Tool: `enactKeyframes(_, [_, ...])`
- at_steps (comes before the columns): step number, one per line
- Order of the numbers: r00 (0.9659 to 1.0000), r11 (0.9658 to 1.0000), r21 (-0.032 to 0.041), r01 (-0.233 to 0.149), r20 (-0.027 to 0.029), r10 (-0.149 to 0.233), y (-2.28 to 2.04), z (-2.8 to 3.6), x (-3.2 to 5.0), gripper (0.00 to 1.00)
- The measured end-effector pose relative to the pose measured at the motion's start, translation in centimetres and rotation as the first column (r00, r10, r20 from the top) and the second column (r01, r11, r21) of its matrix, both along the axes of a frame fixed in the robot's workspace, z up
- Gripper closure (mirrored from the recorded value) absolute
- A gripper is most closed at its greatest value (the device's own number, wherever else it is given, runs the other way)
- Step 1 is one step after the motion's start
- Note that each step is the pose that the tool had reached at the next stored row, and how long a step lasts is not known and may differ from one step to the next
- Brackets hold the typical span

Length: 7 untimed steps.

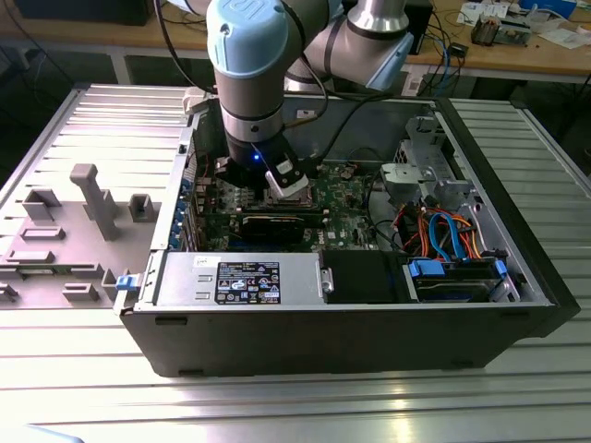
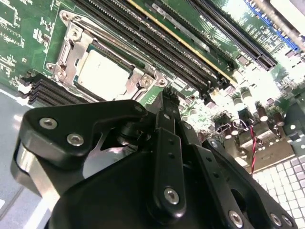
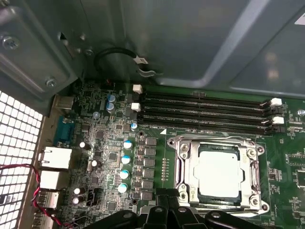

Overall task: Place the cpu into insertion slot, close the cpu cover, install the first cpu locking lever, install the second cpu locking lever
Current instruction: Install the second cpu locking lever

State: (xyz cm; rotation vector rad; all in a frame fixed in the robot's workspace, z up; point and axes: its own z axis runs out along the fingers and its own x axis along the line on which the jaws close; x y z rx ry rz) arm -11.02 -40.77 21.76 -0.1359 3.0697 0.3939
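We see the case [image 1: 351,323] lying open on the ribbed metal surface [image 1: 277,406], the arm [image 1: 251,74] reaching down into its far-left part on the exterior view's left and hiding much of the board [image 1: 346,194] beneath. A white label [image 1: 249,282] sits on the near metal box, but we cannot make out its print.

In the first wrist view the green board [image 3: 109,157] carries four long black memory slots [image 3: 205,110] beside the slot [image 3: 218,174], with four small blue-topped capacitors in a row [image 3: 125,166] on its other side. The cpu [image 3: 219,172] lies seated in the slot, its silver top showing through the cut-out of the cover [image 3: 187,164], which lies flat around it. In the second wrist view the same cpu [image 2: 102,72] sits framed by the cover [image 2: 71,45].

The pincer [image 2: 164,102] hangs just beside the slot's edge, holding nothing; its black fingers [image 2: 167,119] appear pressed together. Its tip is cut off in the first wrist view [image 3: 167,202], and in the exterior view we cannot tell it from the arm's end.
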Motion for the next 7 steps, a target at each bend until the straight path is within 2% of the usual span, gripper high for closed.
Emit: enactKeyframes(7, [1.0000,1.0000,-0.0001,0.000,-0.0001,0.000,0.00,0.00,0.00,0.89])
